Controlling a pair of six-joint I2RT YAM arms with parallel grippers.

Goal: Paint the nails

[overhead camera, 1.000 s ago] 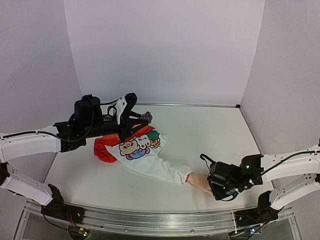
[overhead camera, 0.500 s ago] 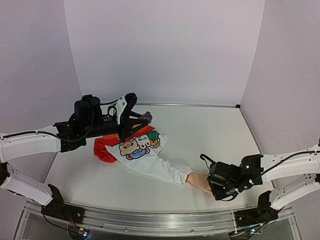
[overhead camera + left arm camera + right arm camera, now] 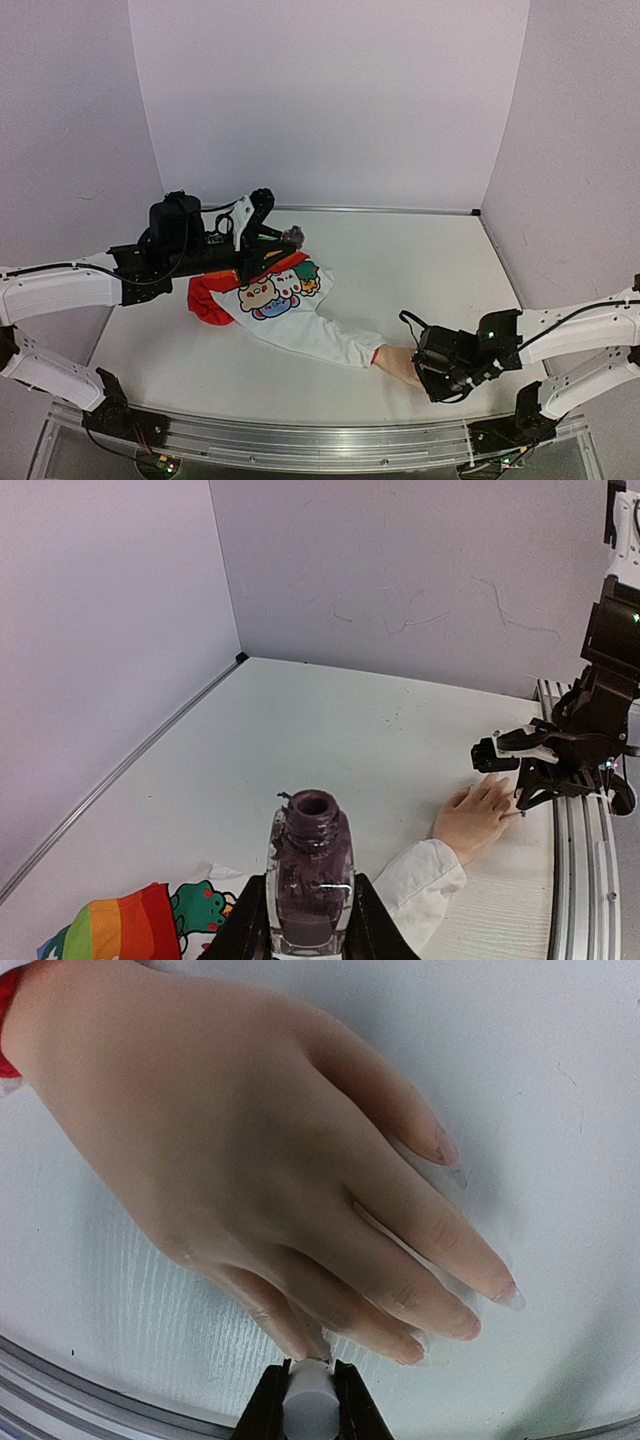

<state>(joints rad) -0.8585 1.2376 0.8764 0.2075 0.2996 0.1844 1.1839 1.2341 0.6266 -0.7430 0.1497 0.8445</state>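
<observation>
The left gripper (image 3: 309, 925) is closed narrowly on a small glass bottle (image 3: 310, 875), which stands upright without cap and contains dark purple polish. The right gripper (image 3: 307, 1407) is almost closed on a white round stub (image 3: 305, 1388); the stub touches the tip of the lowest finger in the right wrist view.

The left arm lies stretched level over a printed shirt (image 3: 272, 293). The right arm reaches in low near the front edge of the table (image 3: 420, 260).

The mannequin hand (image 3: 220, 1140) is smooth, flesh-coloured and palm down, coming out of a white sleeve (image 3: 423, 875). Its nails (image 3: 446, 1147) are pale, glossy and pointed.
</observation>
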